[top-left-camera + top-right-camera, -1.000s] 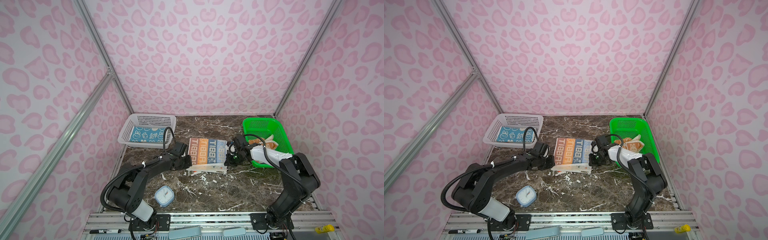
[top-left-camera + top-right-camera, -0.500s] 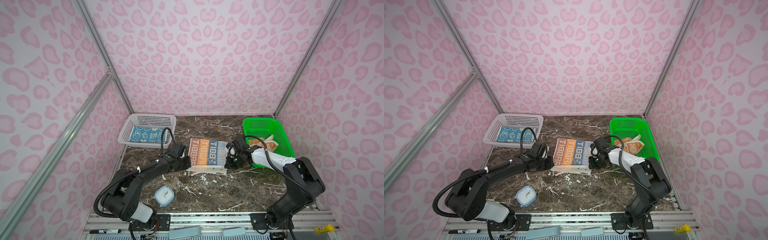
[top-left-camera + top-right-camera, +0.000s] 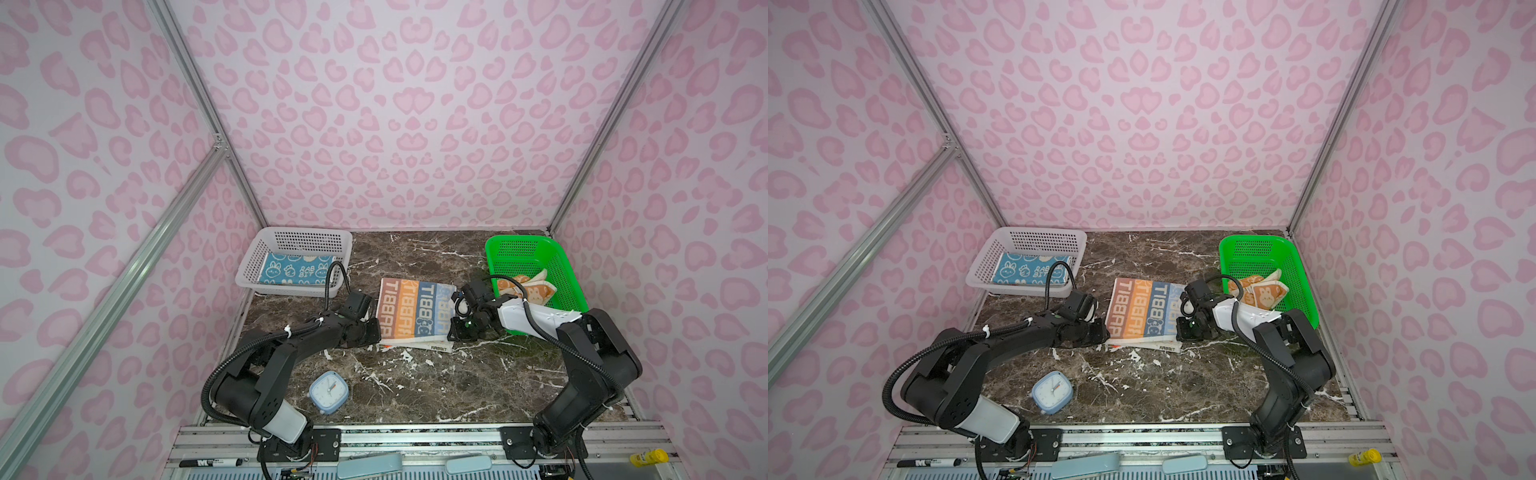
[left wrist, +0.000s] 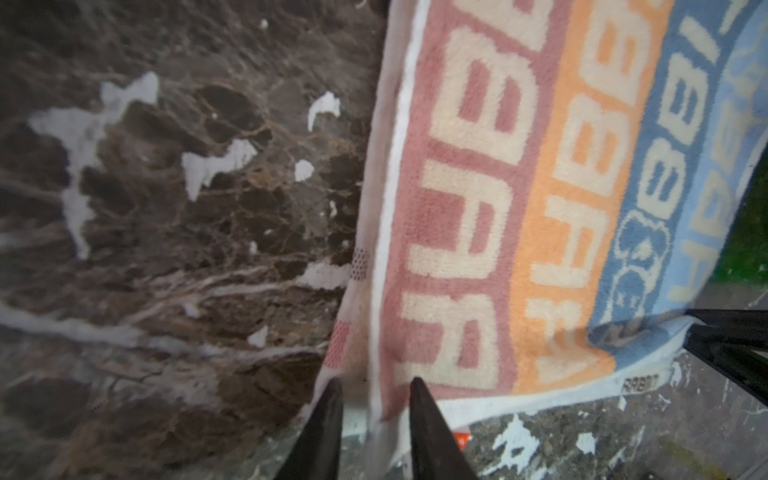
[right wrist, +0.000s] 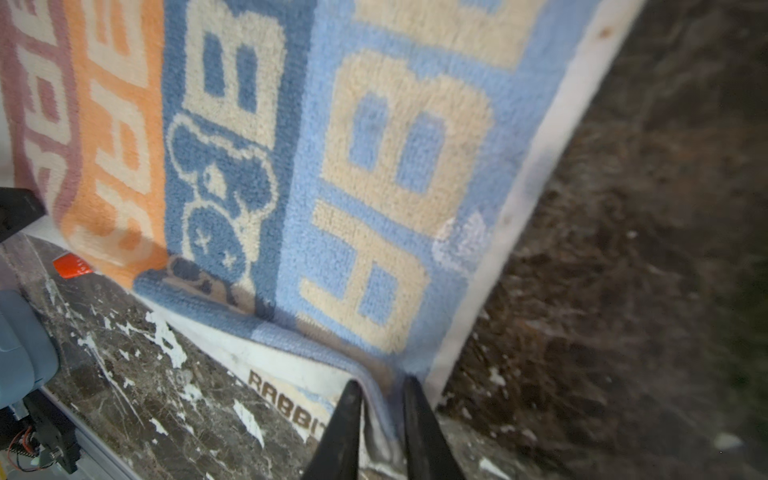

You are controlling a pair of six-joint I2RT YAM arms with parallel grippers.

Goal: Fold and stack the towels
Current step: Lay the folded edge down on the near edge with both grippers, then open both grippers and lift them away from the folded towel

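The striped towel (image 3: 415, 311) (image 3: 1144, 309), in pink, orange and blue bands with RABBIT lettering, lies folded at the middle of the table. My left gripper (image 3: 376, 334) (image 4: 374, 384) is at its near left corner, jaws apart, with the towel's edge lying loose between the fingers. At the near right corner my right gripper (image 3: 451, 332) (image 5: 380, 384) is open by a narrower gap, with the folded corner between its fingers. A blue towel (image 3: 297, 270) lies flat in the white basket (image 3: 307, 232). An orange towel (image 3: 528, 289) sits crumpled in the green basket (image 3: 523, 239).
A small blue alarm clock (image 3: 329, 391) stands on the marble table near the front left. A black marker (image 3: 212, 462) and a yellow tube (image 3: 648, 457) lie on the front rail. Pink patterned walls close in the table on three sides.
Both grippers were shut on the striped towel's near corners and have now parted their jaws. The towel's upper layer has come down and toward the front, covering more of the layer below.
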